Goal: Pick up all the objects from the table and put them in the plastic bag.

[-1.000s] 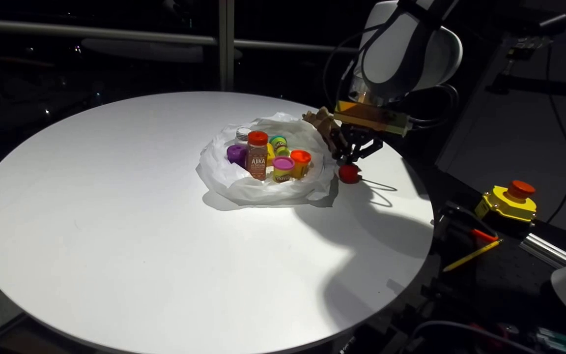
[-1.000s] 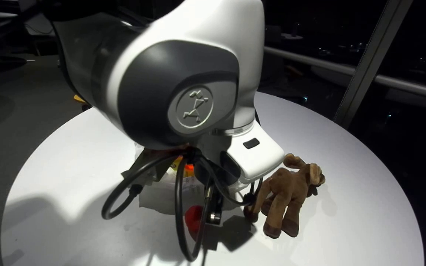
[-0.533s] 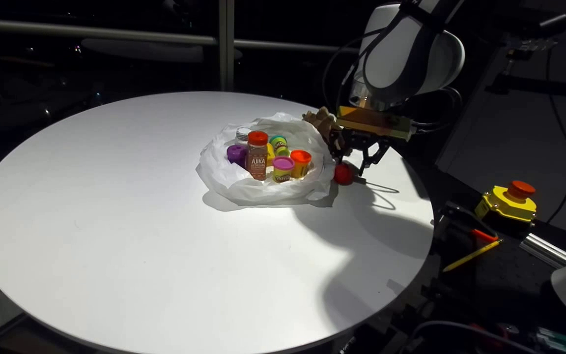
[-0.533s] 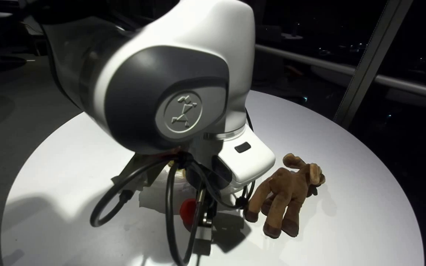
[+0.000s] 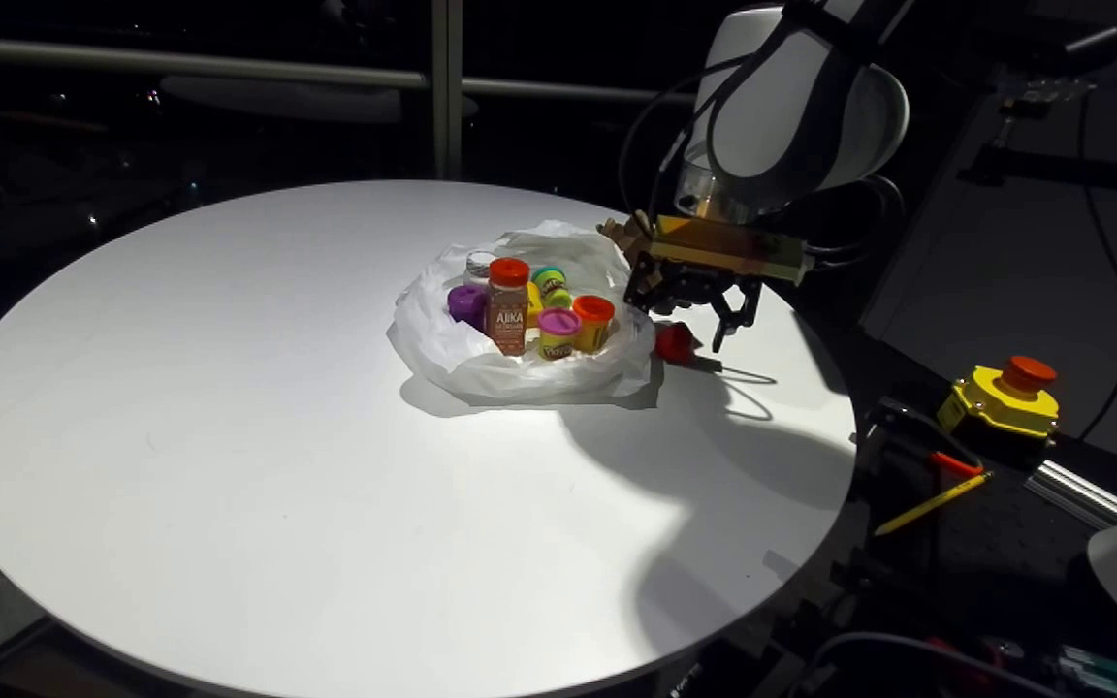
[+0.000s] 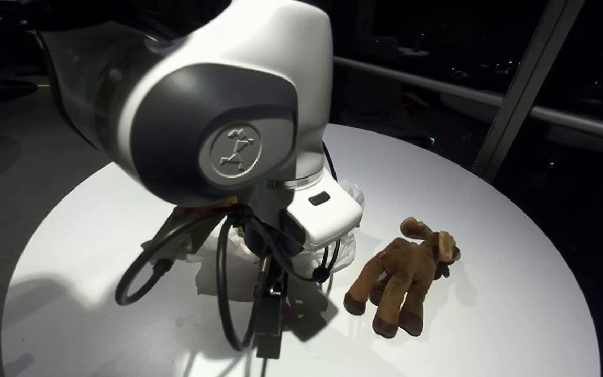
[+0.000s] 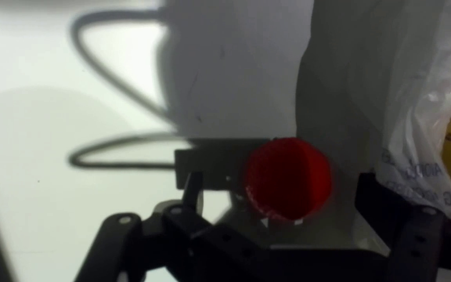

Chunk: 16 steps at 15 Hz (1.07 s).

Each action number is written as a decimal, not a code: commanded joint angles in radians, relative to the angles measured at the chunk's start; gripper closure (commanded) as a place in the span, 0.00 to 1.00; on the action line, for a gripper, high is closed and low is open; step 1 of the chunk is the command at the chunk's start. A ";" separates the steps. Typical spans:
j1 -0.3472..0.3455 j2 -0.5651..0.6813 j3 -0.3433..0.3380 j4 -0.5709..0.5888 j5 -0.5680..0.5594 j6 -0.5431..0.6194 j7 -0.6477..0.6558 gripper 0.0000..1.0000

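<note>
A round red object (image 7: 288, 178) lies on the table right beside the plastic bag (image 7: 417, 149). Above it my gripper (image 7: 279, 182) stands open, one finger on either side, neither seen touching it. In an exterior view the bag (image 5: 423, 339) is spread wide around several items, among them a brown bottle with a red lid (image 5: 507, 315), a pink-lidded tub (image 5: 559, 336), an orange-lidded tub (image 5: 594, 325) and a purple item (image 5: 467, 305). A brown plush toy (image 6: 403, 267) lies outside the bag. The arm hides most of the bag's contents in the other exterior view.
The round white table (image 5: 258, 485) ends not far beyond the gripper. On a dark side bench sit a yellow box with a red button (image 5: 1005, 397) and a yellow pencil-like stick (image 5: 934, 504). Looped black cables (image 6: 223, 298) hang from the wrist.
My jaws have gone from close together to wide apart. The red object has shifted slightly toward the bag. In one exterior view the arm has moved a little to the left.
</note>
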 commanded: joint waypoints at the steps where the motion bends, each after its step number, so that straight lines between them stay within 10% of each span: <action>1: -0.005 -0.018 0.020 -0.011 0.050 0.002 -0.040 0.00; 3: -0.006 -0.012 0.024 -0.007 0.063 0.002 -0.045 0.27; 10: 0.008 -0.057 -0.001 -0.044 0.065 0.001 -0.041 0.73; 16: 0.012 -0.159 -0.052 -0.132 0.048 -0.040 -0.036 0.74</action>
